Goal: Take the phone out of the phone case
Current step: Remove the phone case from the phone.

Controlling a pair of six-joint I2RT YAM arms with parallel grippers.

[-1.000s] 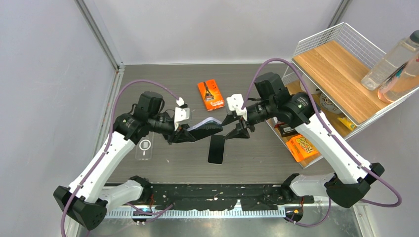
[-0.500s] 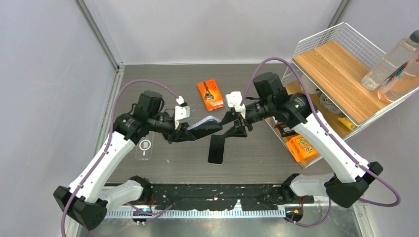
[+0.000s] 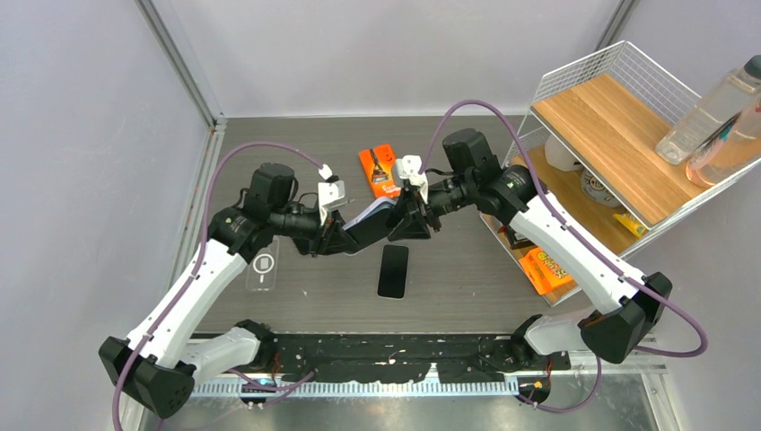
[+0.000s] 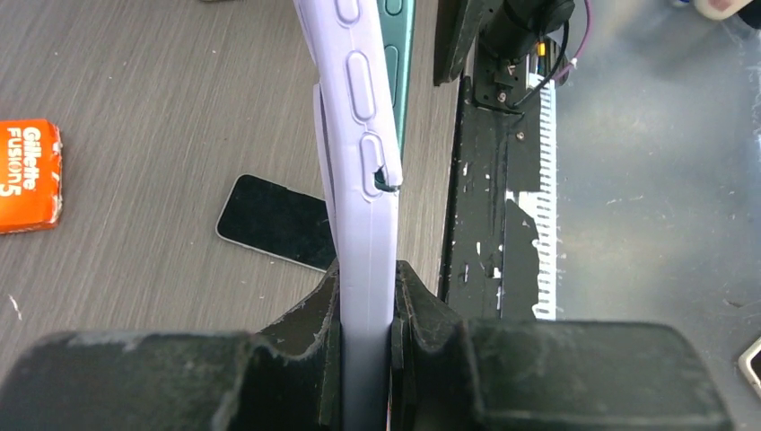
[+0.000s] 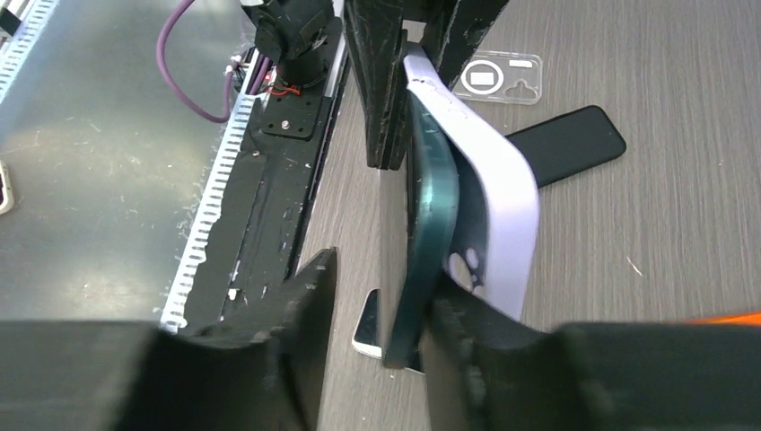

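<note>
My left gripper (image 3: pixel 345 235) is shut on the lavender phone case (image 3: pixel 368 218) and holds it above the table. In the left wrist view both fingers clamp the case's edge (image 4: pixel 359 135) at my gripper (image 4: pixel 366 301). A teal phone (image 4: pixel 396 54) is partly peeled out of the case. My right gripper (image 3: pixel 404 220) is open at the case's other end. In the right wrist view its fingers straddle the free end of the teal phone (image 5: pixel 432 224). One finger (image 5: pixel 467 359) sits between phone and lavender case (image 5: pixel 498 206), and my gripper (image 5: pixel 377 323) is not closed on it.
A black phone (image 3: pixel 392 271) lies flat on the table below the held case. A clear case (image 3: pixel 263 267) lies to the left and an orange Gillette pack (image 3: pixel 381 171) behind. A wire shelf (image 3: pixel 619 117) with bottles and orange packets stands at the right.
My right gripper has moved left and reached the case, its open fingers now around the phone's free end. My left gripper has tilted the case slightly toward it.
</note>
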